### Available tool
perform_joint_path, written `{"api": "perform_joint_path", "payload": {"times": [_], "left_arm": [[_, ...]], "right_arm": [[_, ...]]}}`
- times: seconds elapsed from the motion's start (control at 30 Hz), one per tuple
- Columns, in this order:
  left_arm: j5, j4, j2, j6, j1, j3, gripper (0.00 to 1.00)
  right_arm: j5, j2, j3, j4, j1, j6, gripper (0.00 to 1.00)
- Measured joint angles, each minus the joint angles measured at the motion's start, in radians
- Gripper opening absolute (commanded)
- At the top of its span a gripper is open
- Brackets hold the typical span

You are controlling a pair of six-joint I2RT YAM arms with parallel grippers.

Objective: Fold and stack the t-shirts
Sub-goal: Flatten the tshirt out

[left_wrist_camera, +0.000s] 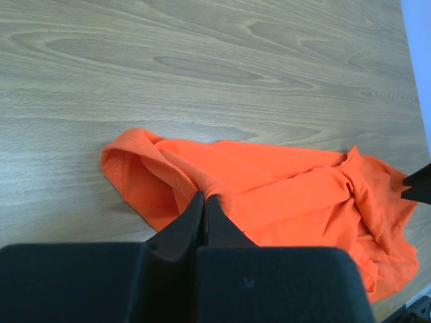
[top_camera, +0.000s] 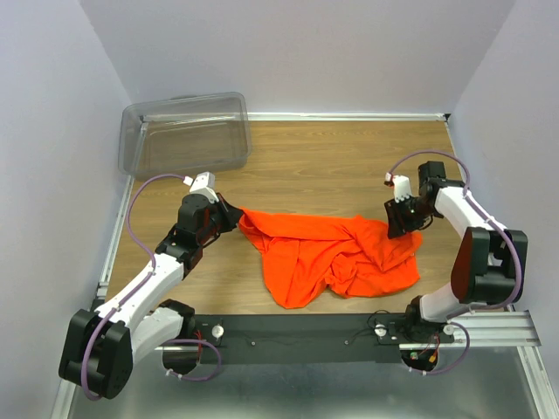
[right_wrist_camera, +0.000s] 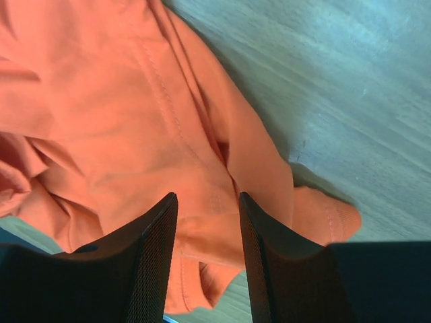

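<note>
One orange shirt [top_camera: 332,257] lies crumpled on the wood worktop [top_camera: 332,157], in the near half, roughly centred between the two arms. It is not folded. The fabric is bunched with deep creases, most heavily on its right side, and a flatter flap runs toward the near edge.

The left tool [top_camera: 229,214] is at the shirt's far-left corner, raised above the worktop. In the left wrist view its fingers [left_wrist_camera: 182,229] are clenched tight together with a ridge of orange fabric pinched at the tips, so it is grasping the shirt. From that pinch a rolled, stitched edge curls off to the left and rests on the wood.

The right tool [top_camera: 402,218] is at the shirt's right edge, pointing down and in toward the cloth. In the right wrist view its fingers [right_wrist_camera: 151,256] stand apart and released, with orange fabric showing through the gap beyond them. Nothing is caught between the fingers. A stitched cuff pokes out on the wood just past the right finger.

A clear plastic bin [top_camera: 188,103] sits on the far-left corner of the worktop, well apart from the shirt.
</note>
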Motion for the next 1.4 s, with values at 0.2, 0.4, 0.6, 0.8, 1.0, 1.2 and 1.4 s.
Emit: {"api": "perform_joint_path", "payload": {"times": [0.2,0.4,0.6,0.8,1.0,1.2,1.4], "left_arm": [[0.0,0.01,0.0,0.002,0.0,0.0,0.0],[0.004,0.015,0.0,0.003,0.0,0.0,0.0],[0.011,0.018,0.004,0.003,0.0,0.0,0.0],[0.014,0.019,0.011,0.005,0.0,0.0,0.0],[0.015,0.018,0.018,0.007,0.0,0.003,0.0],[0.014,0.022,0.086,0.012,0.0,0.078,0.0],[0.01,0.049,0.301,0.048,0.0,0.338,0.0]], "right_arm": [[0.031,0.05,-0.008,0.009,-0.011,0.0,0.49],[0.045,0.099,-0.031,0.029,-0.013,0.0,0.4],[0.045,0.1,-0.042,0.032,-0.013,-0.005,0.14],[0.044,0.056,-0.04,0.028,-0.013,-0.002,0.01],[0.045,-0.005,-0.005,0.014,-0.013,-0.002,0.01],[0.055,-0.032,0.09,-0.006,-0.013,-0.005,0.01],[0.099,0.032,0.303,0.038,-0.013,-0.001,0.01]]}}
